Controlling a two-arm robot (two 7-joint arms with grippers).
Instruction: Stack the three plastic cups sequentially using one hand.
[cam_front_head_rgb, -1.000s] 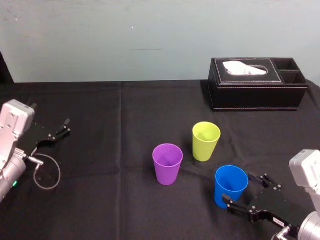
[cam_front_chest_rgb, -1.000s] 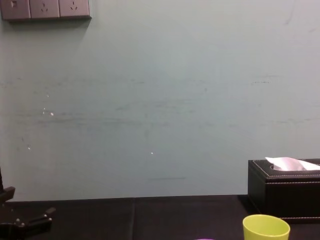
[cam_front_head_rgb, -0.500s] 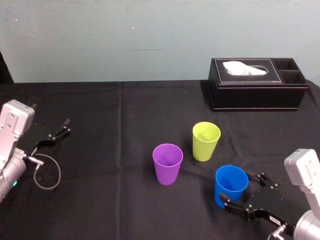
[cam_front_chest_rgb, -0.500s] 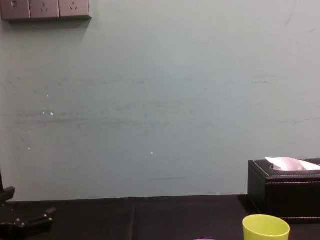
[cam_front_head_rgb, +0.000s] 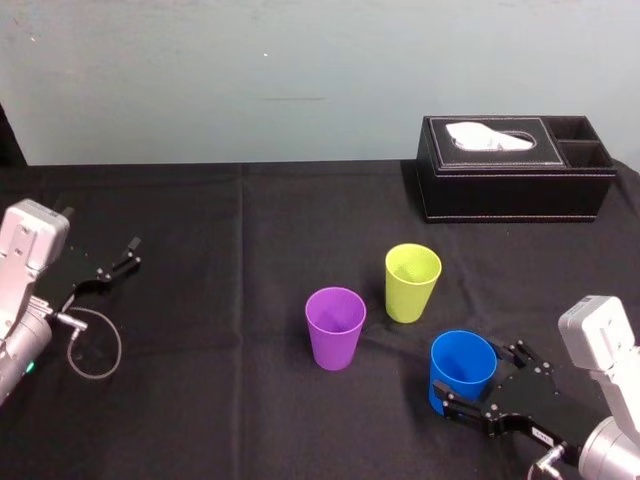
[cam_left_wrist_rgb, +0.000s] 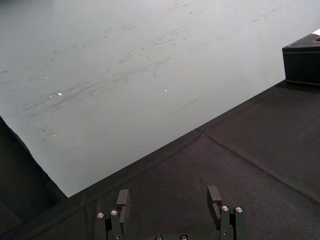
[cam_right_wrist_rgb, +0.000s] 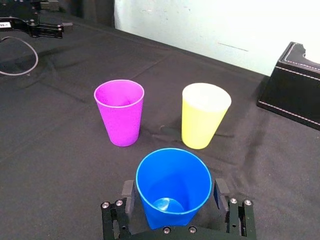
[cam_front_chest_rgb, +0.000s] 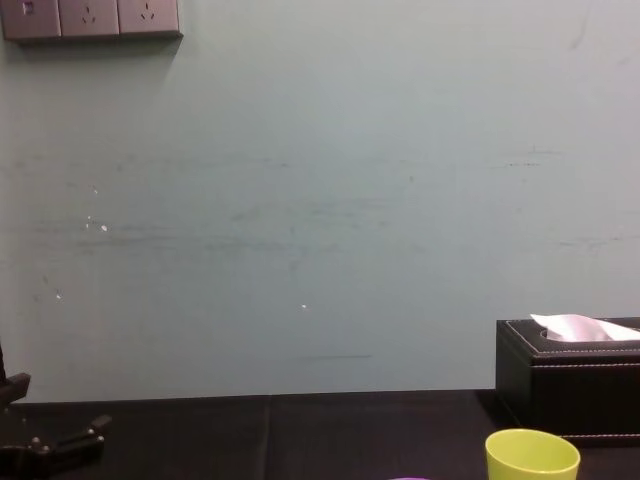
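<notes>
The blue cup (cam_front_head_rgb: 460, 362) stands upright near the table's front right, and my right gripper (cam_front_head_rgb: 478, 372) is open around it, one finger on each side. In the right wrist view the blue cup (cam_right_wrist_rgb: 173, 180) sits between the fingers (cam_right_wrist_rgb: 128, 194) of the right gripper (cam_right_wrist_rgb: 173, 194), very close to its wall. The purple cup (cam_front_head_rgb: 335, 327) (cam_right_wrist_rgb: 120, 112) and the lime yellow-green cup (cam_front_head_rgb: 412, 282) (cam_right_wrist_rgb: 204, 116) (cam_front_chest_rgb: 532, 457) stand upright and apart, farther in. My left gripper (cam_front_head_rgb: 128, 254) (cam_left_wrist_rgb: 168, 197) rests open and empty at the far left.
A black tissue box (cam_front_head_rgb: 515, 170) (cam_right_wrist_rgb: 295, 85) (cam_front_chest_rgb: 570, 375) stands at the back right against the wall. A grey cable loop (cam_front_head_rgb: 95, 345) lies by the left arm. Black cloth (cam_front_head_rgb: 220, 400) covers the table.
My right gripper has slid forward toward the blue cup, so its fingers now flank the cup's sides. The cups and the left arm have not moved.
</notes>
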